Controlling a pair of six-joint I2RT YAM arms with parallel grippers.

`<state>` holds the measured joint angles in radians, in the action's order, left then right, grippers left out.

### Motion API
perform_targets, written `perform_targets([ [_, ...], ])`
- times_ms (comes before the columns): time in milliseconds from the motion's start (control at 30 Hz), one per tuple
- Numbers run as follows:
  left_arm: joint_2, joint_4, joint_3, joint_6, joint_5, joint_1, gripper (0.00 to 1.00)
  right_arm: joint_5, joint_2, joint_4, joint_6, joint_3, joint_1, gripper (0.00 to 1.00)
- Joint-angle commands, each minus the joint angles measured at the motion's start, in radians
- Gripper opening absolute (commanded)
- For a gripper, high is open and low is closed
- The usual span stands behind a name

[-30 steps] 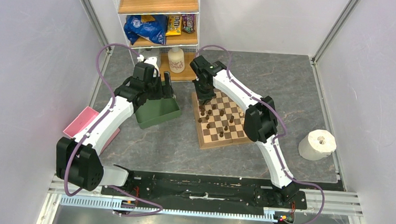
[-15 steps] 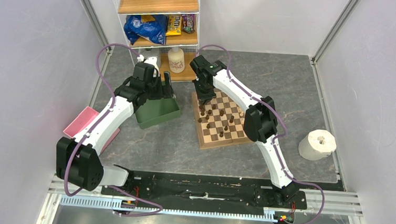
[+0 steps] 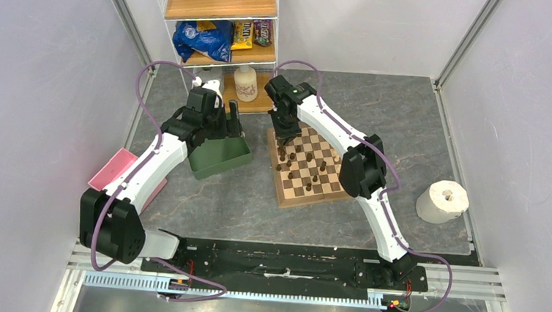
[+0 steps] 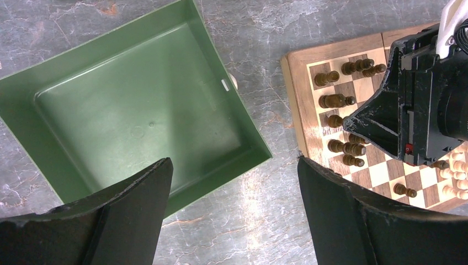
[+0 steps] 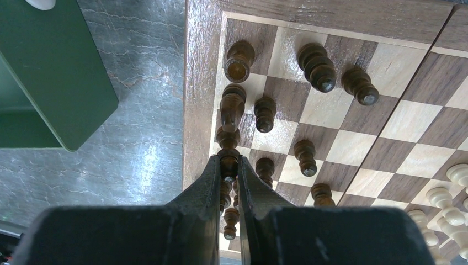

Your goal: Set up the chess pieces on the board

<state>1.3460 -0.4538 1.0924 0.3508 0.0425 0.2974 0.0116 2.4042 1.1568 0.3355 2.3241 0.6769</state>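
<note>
Right fingers point(image 5: 205, 185) clamped on dark chess piece point(image 5: 228, 161) at board point(image 5: 198, 83) edge; left fingers point(image 4: 135, 212) apart over green tray point(image 4: 138, 110).

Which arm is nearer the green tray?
Left. The left arm holds its jaws open above the green tray; the right arm has its jaws shut on a dark chess piece on the board beside it.

The fingers point(image 5: 201, 190) are pressed together on a small dark piece point(image 5: 228, 157) at the left-hand column of squares on the board point(image 5: 331, 16), just inside its wooden border. Whether this piece rests on the board cannot be told. More dark pieces point(image 5: 304, 155) stand on nearby squares, several crowded in that same column. Cream pieces point(image 5: 441, 197) show at the lower right. A green tray point(image 5: 49, 77) lies on the grey marbled bench point(image 5: 143, 110), apart from the board.
</note>
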Motion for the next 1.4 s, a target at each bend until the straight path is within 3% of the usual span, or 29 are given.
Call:
perform_targets([
  [0,0.001,0.039,0.003,0.026,-0.018,-0.006,0.91,-0.009,0.008,0.026,-0.022,0.043,0.006,0.10],
  [1367,0.001,0.042,0.001,0.027,-0.023,-0.006,0.91,-0.021,0.030,0.043,-0.022,0.069,0.006,0.11],
])
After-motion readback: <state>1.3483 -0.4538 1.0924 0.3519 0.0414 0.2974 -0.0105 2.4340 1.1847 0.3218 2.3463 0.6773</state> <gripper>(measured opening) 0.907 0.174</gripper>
